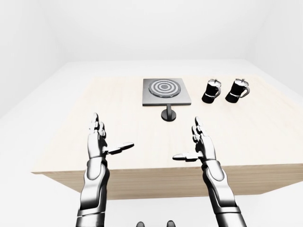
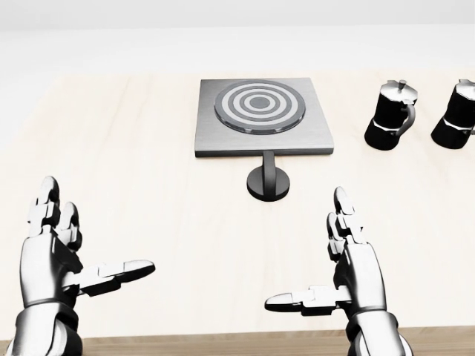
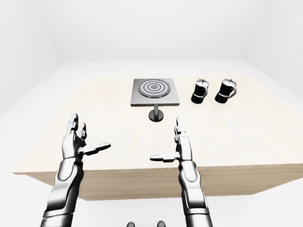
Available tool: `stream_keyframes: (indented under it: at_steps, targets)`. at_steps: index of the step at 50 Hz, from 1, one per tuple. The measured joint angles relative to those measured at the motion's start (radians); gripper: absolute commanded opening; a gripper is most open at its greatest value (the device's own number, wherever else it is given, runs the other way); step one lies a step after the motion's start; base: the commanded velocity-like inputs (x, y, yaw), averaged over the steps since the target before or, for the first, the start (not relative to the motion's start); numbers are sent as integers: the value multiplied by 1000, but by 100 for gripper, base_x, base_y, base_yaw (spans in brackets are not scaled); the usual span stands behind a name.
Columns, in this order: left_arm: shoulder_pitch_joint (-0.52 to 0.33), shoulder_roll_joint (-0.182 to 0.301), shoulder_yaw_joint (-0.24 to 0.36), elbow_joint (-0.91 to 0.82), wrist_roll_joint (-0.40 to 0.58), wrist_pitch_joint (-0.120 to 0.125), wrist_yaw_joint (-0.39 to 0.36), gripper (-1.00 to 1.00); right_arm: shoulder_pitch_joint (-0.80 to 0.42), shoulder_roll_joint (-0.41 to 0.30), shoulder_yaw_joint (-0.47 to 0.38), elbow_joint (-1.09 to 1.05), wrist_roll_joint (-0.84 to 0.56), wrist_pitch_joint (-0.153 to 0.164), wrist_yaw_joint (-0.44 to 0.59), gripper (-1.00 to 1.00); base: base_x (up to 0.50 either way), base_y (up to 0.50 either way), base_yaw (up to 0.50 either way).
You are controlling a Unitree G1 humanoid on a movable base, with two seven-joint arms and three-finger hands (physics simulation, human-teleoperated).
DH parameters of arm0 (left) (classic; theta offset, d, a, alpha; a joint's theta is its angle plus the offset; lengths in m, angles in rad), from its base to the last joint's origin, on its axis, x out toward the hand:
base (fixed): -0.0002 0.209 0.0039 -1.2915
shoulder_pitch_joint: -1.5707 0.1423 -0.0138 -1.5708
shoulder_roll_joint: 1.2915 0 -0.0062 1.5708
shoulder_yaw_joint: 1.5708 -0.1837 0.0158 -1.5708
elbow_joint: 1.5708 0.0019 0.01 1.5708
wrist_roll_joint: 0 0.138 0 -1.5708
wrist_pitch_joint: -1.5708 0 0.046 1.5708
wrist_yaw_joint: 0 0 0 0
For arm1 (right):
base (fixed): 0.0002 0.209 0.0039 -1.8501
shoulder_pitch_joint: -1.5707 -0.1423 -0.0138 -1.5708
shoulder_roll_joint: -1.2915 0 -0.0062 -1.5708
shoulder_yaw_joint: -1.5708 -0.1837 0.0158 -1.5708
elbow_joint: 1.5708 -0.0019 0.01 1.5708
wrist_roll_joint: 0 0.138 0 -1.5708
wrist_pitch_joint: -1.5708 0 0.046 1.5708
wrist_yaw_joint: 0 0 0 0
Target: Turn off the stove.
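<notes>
We are looking down over a pale wooden table (image 2: 148,185) that is filling most of the head view, with plain white surroundings showing beyond it in the eye views. The stove (image 2: 263,117), a flat grey square plate carrying a round burner of grey and white rings, is lying at about twelve o'clock in the head view. Its knob (image 2: 268,182), a dark round disc on a short stem, is sitting just below the plate's lower edge at about six o'clock from the burner.

Our left hand (image 2: 56,263) is hovering above the table at about eight o'clock in the head view, fingers spread wide and pointing up, thumb sticking out toward the right, gripping nothing. Our right hand (image 2: 345,271) is hovering at about five o'clock, equally wide open, thumb pointing left, also gripping nothing. Both hands are well apart from the knob.

Two black moka pots are standing upright at about two o'clock, the near moka pot (image 2: 391,116) beside the stove and the far moka pot (image 2: 456,115) at the right edge.
</notes>
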Motion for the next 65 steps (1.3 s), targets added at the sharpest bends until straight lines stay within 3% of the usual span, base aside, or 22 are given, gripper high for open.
stream_keyframes:
  at_steps: [9,25,39,65]
  targets:
    - [-23,56,138,-89,-98,0,183,100,-1,-1,-1,0,3,-6,0,100,0,0,0]
    - [28,88,327,-169,-183,0,440,100,0,0,3,-4,-4,-6,1,100,0,0,0]
    - [57,96,406,-188,-212,0,440,100,0,1,9,-11,-15,5,2,100,0,0,0]
    - [57,107,426,-180,-226,0,440,100,-4,3,17,-23,-25,33,5,100,0,0,0]
